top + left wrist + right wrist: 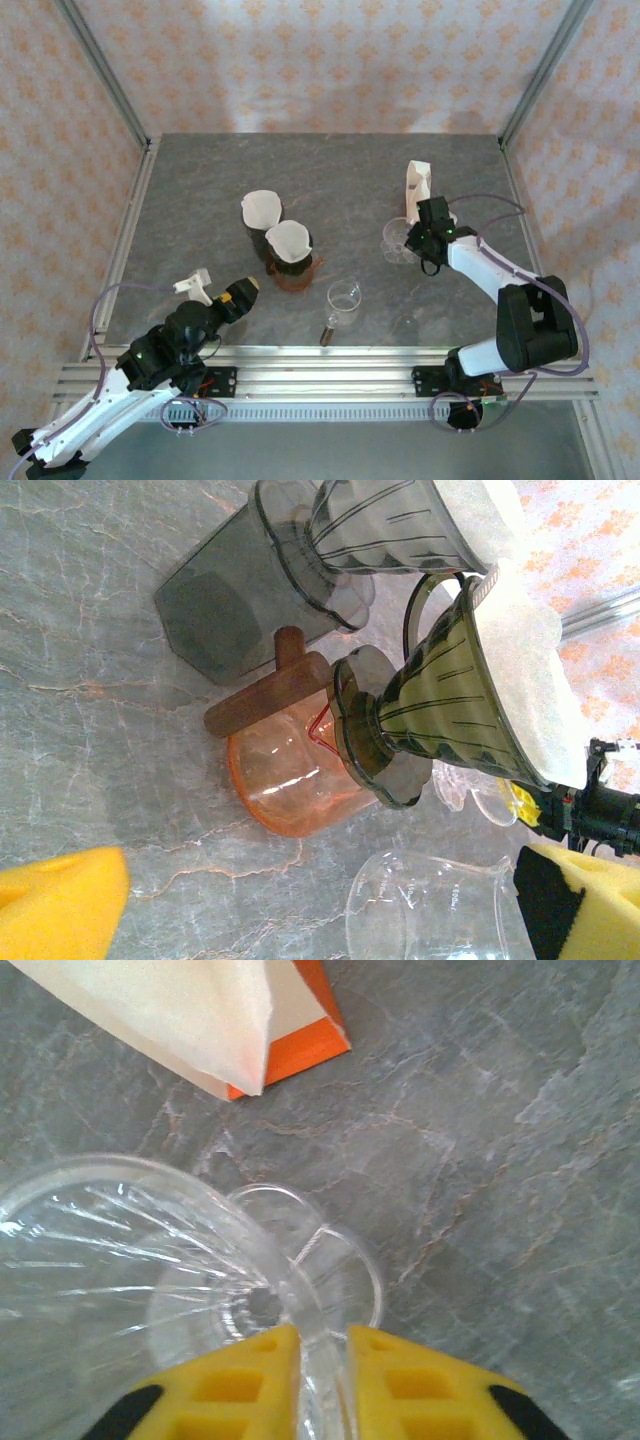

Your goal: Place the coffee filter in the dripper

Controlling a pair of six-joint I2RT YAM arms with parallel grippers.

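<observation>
A clear glass dripper [398, 241] stands right of centre, and my right gripper [428, 236] is shut on its handle. In the right wrist view the yellow fingers [250, 1380] pinch that handle, my right gripper [322, 1345] sitting at the right side of the ribbed dripper [130, 1250]. A stack of white paper filters [417, 183] in an orange holder lies just beyond it, seen as filters [180, 1010] from the wrist. My left gripper [236, 296] is open near the front left, and its view shows the left gripper [320, 900] with nothing between its pads.
Two dark drippers hold white filters: one [262, 209] on a grey stand, the other [290, 242] on an orange carafe [285, 780] with a wooden handle. A clear glass beaker [345, 296] stands near the front centre. Its brown wooden handle is at the table's edge.
</observation>
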